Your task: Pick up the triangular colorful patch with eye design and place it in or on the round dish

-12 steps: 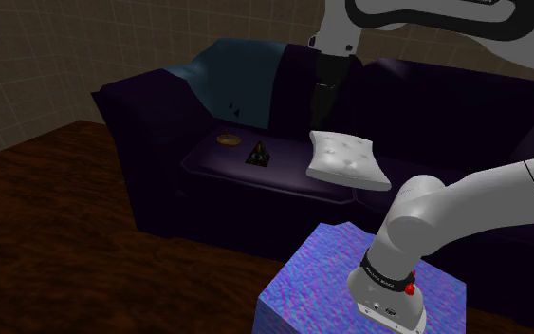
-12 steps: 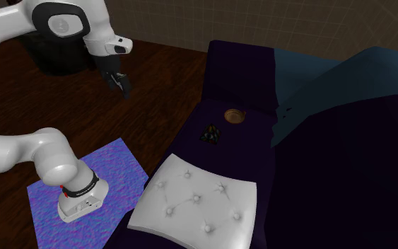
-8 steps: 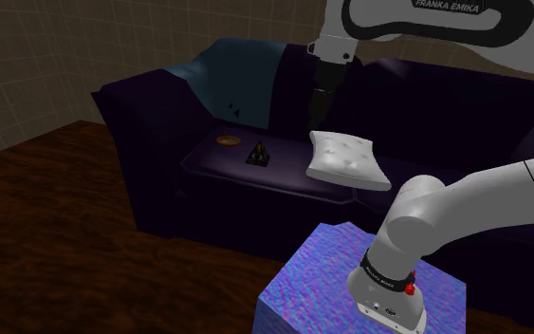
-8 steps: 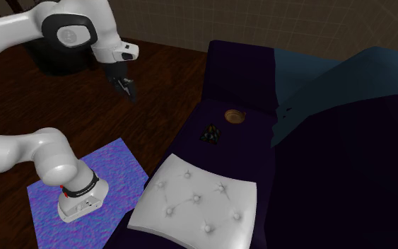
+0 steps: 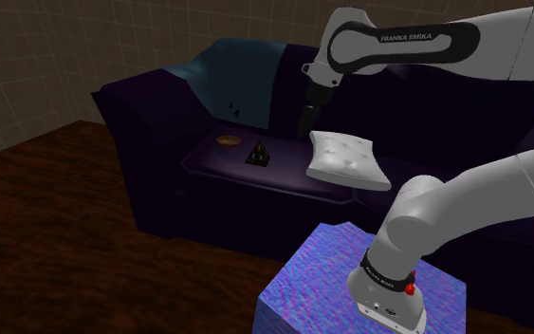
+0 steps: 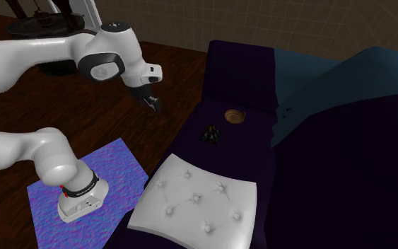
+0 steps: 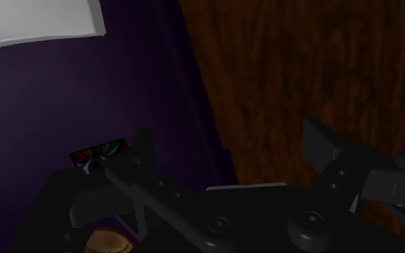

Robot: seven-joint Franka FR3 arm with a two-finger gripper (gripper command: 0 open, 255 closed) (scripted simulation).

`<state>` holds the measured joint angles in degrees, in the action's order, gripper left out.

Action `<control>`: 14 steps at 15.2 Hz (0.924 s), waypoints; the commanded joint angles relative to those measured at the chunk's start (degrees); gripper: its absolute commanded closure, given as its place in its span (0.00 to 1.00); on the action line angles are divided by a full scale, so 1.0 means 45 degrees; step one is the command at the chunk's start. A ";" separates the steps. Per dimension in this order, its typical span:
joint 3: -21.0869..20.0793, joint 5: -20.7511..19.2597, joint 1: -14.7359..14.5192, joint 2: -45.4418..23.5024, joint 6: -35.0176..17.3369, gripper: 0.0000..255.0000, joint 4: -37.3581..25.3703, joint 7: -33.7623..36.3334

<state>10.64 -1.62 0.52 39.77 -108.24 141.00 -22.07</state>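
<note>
The triangular patch (image 5: 256, 154) is dark with coloured streaks and lies on the dark purple sofa seat (image 5: 227, 163). Just beyond it, towards the shoulder view's left, sits the small round brown dish (image 5: 226, 140). My gripper (image 5: 303, 128) hangs above the seat's front part, to the right of the patch and clear of it. In the second exterior view the gripper (image 6: 155, 107) is over the floor beside the seat edge, left of the patch (image 6: 210, 134) and dish (image 6: 235, 115). In the wrist view the fingers (image 7: 144, 144) stand apart with nothing between them; the patch (image 7: 100, 154) peeks out beside one.
A white tufted pillow (image 5: 348, 159) lies on the seat close to the gripper, and a blue blanket (image 5: 236, 81) drapes over the sofa back. The blue-purple stand (image 5: 331, 285) carries the arm's base. Dark wood floor (image 6: 162, 71) lies in front of the sofa.
The arm has swung down and towards the sofa: in the second exterior view the gripper moved right and lower, nearer the seat edge. Patch, dish and pillow have not moved.
</note>
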 commanded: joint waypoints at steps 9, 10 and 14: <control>0.2829 0.1535 -0.0949 -0.3527 -0.5299 0.00 0.0122 -0.3639; 0.3163 0.1922 -0.1163 -0.3986 -0.5730 0.00 -0.0015 -0.4146; 0.4579 0.4187 -0.2233 -0.5994 -0.7087 0.00 -0.0860 -0.6635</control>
<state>29.54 14.11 -8.31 15.12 -138.43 137.91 -48.50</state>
